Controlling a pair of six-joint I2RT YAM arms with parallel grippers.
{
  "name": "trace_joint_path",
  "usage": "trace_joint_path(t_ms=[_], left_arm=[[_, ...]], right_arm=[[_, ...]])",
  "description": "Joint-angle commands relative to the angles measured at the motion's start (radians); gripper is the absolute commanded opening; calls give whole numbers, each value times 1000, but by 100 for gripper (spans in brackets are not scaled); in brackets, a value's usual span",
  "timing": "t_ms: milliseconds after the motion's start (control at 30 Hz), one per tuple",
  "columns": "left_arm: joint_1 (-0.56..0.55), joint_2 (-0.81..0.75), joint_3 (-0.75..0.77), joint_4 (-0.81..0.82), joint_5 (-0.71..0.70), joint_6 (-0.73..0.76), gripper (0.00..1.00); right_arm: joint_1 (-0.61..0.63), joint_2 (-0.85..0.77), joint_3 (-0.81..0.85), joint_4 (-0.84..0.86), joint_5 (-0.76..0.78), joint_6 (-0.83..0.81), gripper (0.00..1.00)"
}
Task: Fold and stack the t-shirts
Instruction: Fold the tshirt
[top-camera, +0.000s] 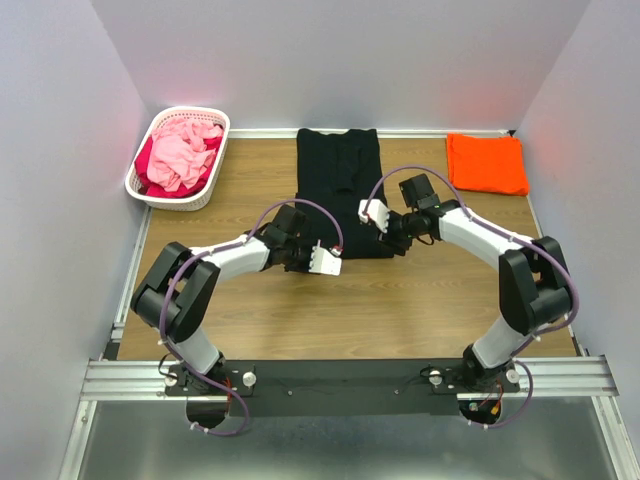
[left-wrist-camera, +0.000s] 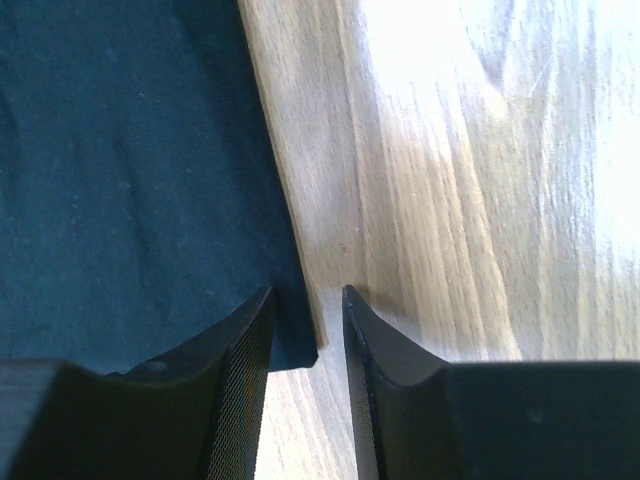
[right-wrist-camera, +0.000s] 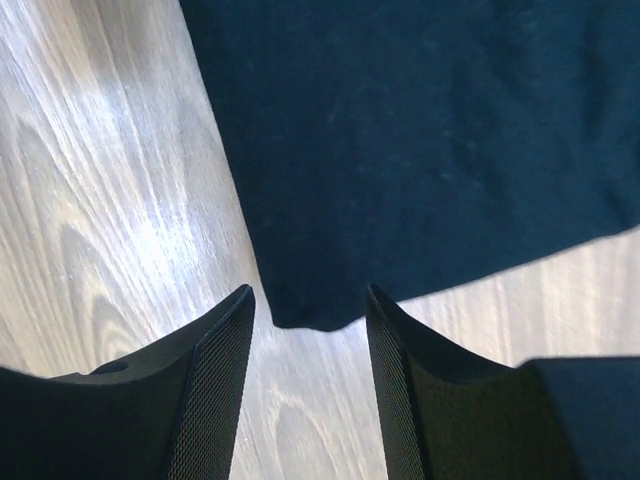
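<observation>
The black t-shirt lies folded into a long strip at the middle back of the table. The orange t-shirt lies folded flat at the back right. My left gripper is at the strip's near left corner. In the left wrist view the gripper is slightly open, with the black corner lying between its fingers on the wood. My right gripper is at the near right corner. In the right wrist view the gripper is open, and the black corner lies just between its fingertips.
A white lattice basket holding pink and red clothes stands at the back left. Grey walls close in the table on three sides. Bare wood table lies between the shirt and the arm bases.
</observation>
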Motion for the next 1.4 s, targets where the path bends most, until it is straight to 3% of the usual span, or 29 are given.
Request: trace_joint_path(t_ms=[0,300,367,433,500,567,600,767,1000,1267,1367], left_arm=[[18,28,38,-64,3,-7,41],[43,71,84,-89,20,-37,42],[43,77,86,-91,18,-38,38],[41,81,89,-104,20,-30,29],[37,83,92,-130,23,-18,20],[35,86,98,-153,23,-18,5],[32,83,107,-170,26,-30,0],[46,19,179,-262,66,-54,0],[66,-96,276,-390,102,-68,0],[14,-286,166,-509,128,-47,0],[-54,-384,124,-587,188,-73,0]], right_arm=[[5,85,30,-26,-35,-31,56],[8,154,-37,-20,-13,-79,58],[8,168,-56,-7,-2,-85,57],[7,173,-60,7,10,-83,54],[8,174,-57,20,21,-73,47],[7,173,-50,30,25,-57,39],[8,164,-45,30,30,-42,31],[10,95,19,7,42,38,1],[8,-2,148,-161,8,102,1],[18,-178,84,-350,-65,133,1],[30,-298,53,-471,-102,109,0]])
